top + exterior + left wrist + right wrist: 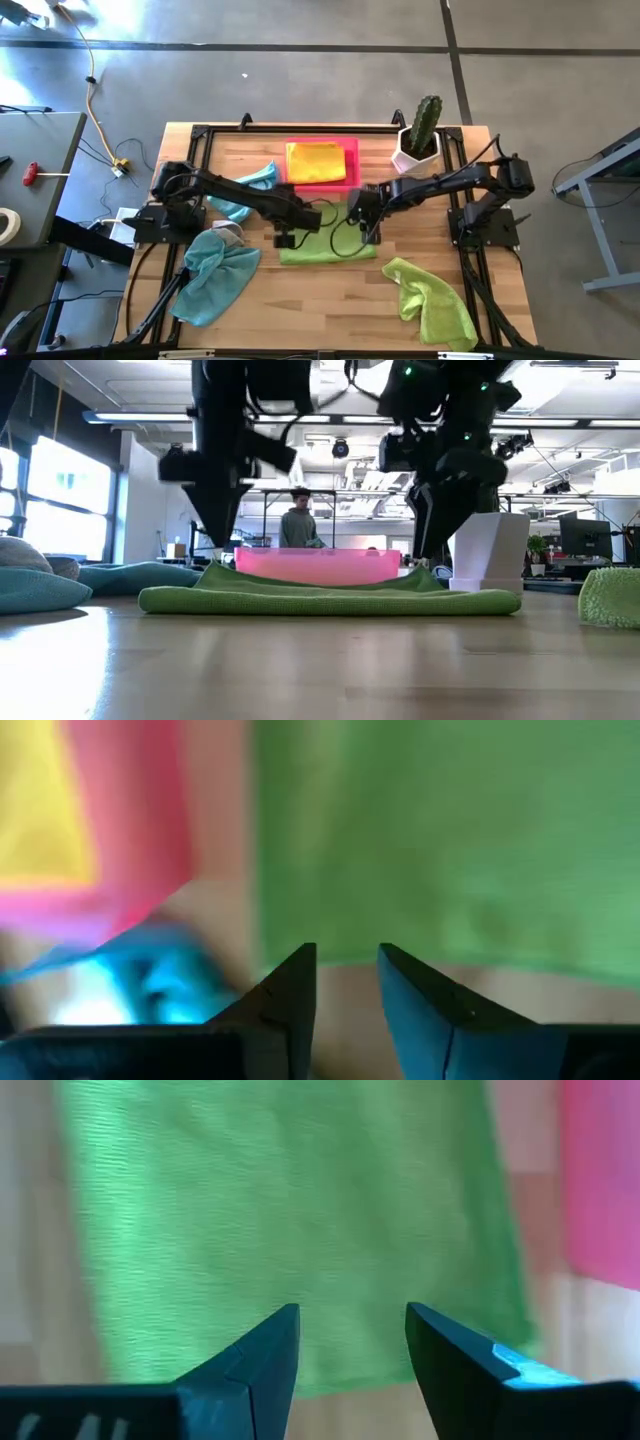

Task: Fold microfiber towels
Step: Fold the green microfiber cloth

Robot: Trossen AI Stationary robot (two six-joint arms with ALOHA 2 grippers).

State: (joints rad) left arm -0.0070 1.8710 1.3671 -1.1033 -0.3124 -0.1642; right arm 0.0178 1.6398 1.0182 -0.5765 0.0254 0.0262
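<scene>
A folded green microfiber towel (325, 247) lies flat on the table's middle, seen as a low wide band in the low view (330, 598). My left gripper (290, 238) stands open over its left end (347, 960), fingers pointing down with nothing between them. My right gripper (370, 232) stands open over its right end (352, 1320), also holding nothing. A yellow towel (315, 160) lies folded in the pink tray (352, 170) just beyond.
A teal towel (215, 275) lies crumpled at the near left with a bit of grey cloth (228, 232) by it. Another teal towel (245, 190) lies at the far left. A lime green towel (430, 300) is at the near right. A cactus in a white pot (420, 135) stands far right.
</scene>
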